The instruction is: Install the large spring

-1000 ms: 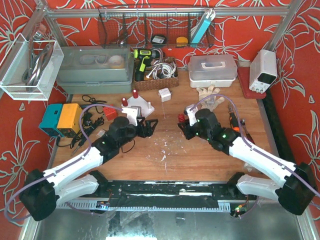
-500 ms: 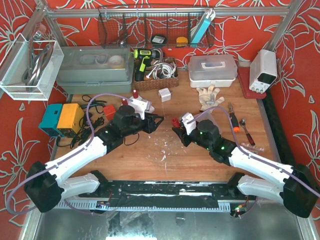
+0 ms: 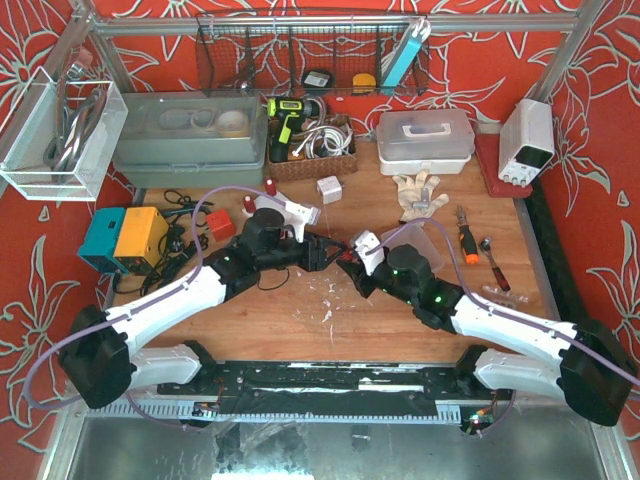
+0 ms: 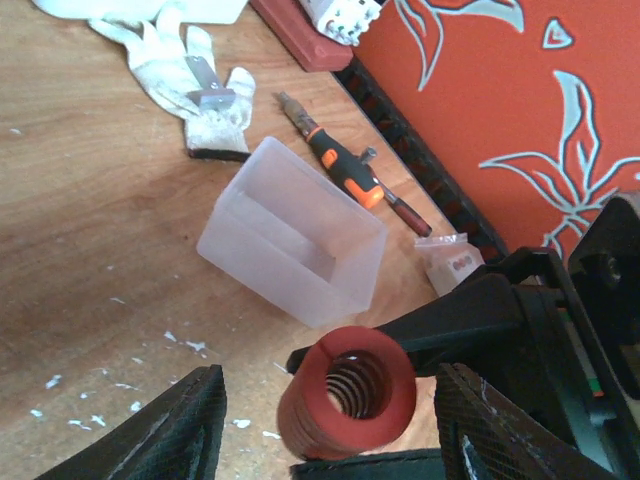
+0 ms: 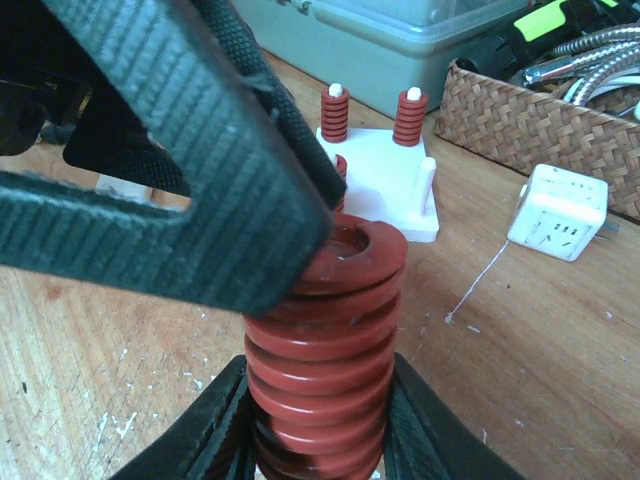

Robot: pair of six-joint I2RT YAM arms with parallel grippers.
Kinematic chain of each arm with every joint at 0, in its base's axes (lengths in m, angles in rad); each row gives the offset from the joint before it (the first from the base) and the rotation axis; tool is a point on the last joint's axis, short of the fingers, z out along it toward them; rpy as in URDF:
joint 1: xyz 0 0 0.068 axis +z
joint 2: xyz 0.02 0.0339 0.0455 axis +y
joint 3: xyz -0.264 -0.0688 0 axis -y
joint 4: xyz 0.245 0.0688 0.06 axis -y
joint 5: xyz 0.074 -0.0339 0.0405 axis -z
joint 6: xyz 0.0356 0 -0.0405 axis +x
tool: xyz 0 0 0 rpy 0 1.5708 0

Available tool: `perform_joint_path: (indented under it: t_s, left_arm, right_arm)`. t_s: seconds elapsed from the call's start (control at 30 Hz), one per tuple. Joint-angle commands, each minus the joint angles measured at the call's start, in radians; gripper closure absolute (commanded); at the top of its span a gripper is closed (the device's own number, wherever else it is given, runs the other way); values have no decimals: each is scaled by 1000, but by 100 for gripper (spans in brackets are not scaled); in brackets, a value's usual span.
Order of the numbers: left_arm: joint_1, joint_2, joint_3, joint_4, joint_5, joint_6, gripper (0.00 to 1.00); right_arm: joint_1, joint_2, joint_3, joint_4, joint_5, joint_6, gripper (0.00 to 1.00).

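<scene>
The large red spring is held in my right gripper, whose fingers are shut on its lower coils. My left gripper is open, with the spring between its two fingers, end-on to the camera. One left finger overlaps the spring's top in the right wrist view. In the top view the two grippers meet mid-table, left and right. The white peg base lies behind, with small red springs on its back pegs and one bare white peg.
A clear plastic box, an orange-handled screwdriver and a work glove lie to the right. A white power cube sits to the right of the base and a wicker basket behind it. A grey toolbox stands at the back left.
Both arms have moved toward the table's centre. My left gripper has come up to the spring held by my right gripper and now straddles it.
</scene>
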Motion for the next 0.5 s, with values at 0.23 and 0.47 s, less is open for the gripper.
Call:
perform_joint_path:
  t_s: [0.23,0.47]
  left_arm:
    - [-14,57,28,19,82,-13,47]
    - [-16,52,25,19,76,-12,56]
  right_arm:
    - [28,4,5,55,51,-31,100]
    - [30,13,10,52,47,-38,100]
